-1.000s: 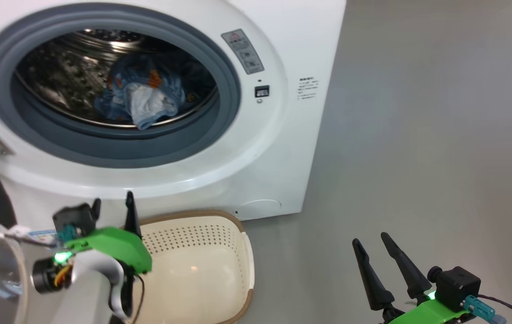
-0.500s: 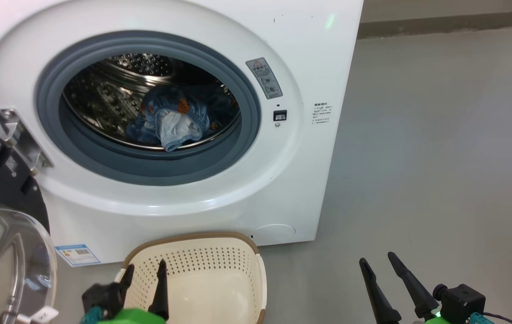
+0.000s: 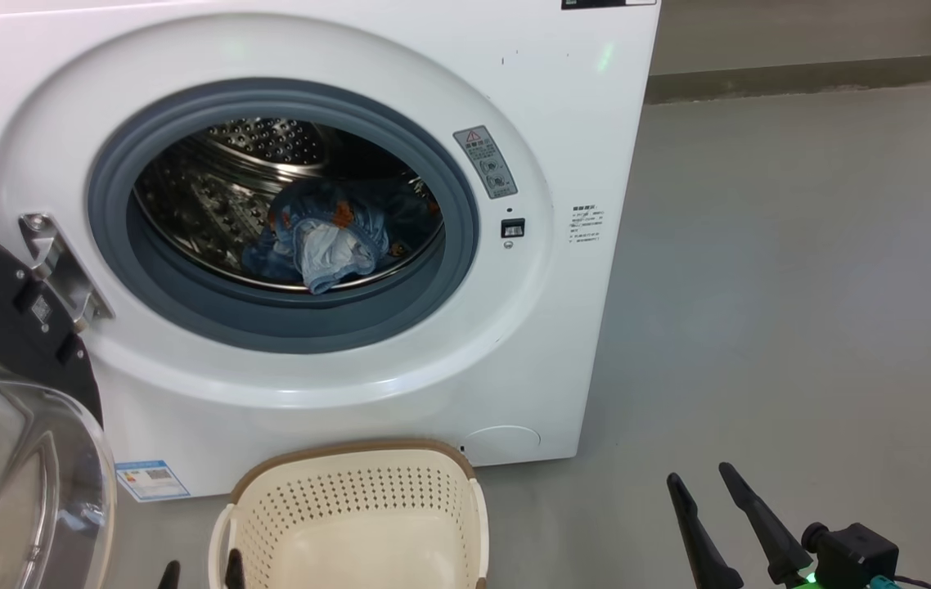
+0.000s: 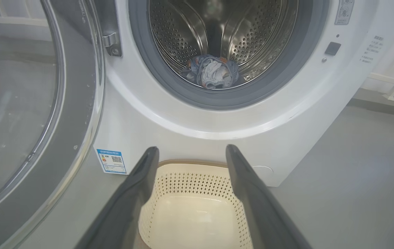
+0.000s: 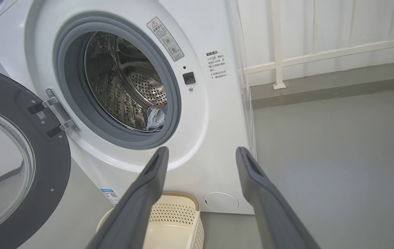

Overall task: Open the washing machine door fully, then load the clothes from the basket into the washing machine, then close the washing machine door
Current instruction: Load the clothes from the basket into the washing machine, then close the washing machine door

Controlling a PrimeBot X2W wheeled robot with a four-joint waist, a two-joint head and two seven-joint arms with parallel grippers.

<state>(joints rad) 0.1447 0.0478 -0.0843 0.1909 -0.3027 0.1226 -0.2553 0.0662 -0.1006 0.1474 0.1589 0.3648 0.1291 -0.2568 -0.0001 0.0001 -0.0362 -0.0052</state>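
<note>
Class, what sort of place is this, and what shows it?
Probably a laundry area: a white front-loading washing machine with clothes in its drum, a basket before it, bare grey floor.

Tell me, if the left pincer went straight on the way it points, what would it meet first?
Probably the white front of the washing machine, below its opening and just above the basket rim; depth is unclear.

Supporting surface: smooth grey floor [image 3: 801, 286]. The washing machine [image 3: 580, 123] stands on it and serves as the reference. The basket [image 3: 351, 495] sits upright on the floor directly in front of the machine's lower panel, just beside it. On the machine's latch side, bare floor runs back to a dark skirting strip [image 3: 817, 78].
</note>
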